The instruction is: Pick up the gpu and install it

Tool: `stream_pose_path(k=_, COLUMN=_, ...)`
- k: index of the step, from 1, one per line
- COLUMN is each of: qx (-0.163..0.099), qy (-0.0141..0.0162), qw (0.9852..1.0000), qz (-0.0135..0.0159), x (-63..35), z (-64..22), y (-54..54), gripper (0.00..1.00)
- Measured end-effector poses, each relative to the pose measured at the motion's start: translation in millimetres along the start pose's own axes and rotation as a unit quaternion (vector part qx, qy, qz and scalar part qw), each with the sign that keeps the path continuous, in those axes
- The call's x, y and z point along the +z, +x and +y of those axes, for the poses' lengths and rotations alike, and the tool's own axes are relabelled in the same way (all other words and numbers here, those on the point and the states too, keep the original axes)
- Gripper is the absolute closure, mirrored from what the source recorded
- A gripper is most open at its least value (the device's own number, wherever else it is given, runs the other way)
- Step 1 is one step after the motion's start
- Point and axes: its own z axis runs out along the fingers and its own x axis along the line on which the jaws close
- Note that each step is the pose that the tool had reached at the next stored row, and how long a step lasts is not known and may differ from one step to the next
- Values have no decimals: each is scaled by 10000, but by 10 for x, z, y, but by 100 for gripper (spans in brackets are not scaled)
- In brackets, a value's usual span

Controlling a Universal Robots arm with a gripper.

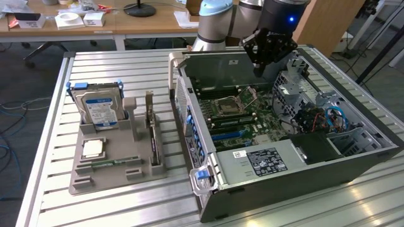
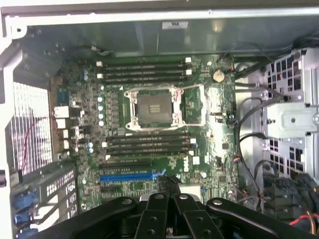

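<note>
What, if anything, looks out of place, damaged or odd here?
Nothing looks spilled or damaged. The computer case lies open on its side, its CPU socket empty; the hard drive stands upright in the grey rack. The gripper hangs over the motherboard.

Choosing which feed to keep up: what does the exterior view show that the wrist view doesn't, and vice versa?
Exterior view: the slatted table, the grey parts stand on the exterior view's left holding an upright hard drive, a flat chip and a card on edge, plus the case from outside. Wrist view: a straight-down close look at the coin-cell battery and rear port block. Both: the gripper above the open case, the motherboard, its empty CPU socket and the blue slot.
</note>
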Motion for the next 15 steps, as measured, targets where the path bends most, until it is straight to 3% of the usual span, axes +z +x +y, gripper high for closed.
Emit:
stream_pose_path(k=10, qx=1, qy=1, qw=10000, qz=9, x=-17, z=-344, y=-26, gripper=90)
stream_pose_path(k=15, qx=2, qy=-7, qw=10000, qz=25, x=-16, z=-347, y=-70, gripper=90)
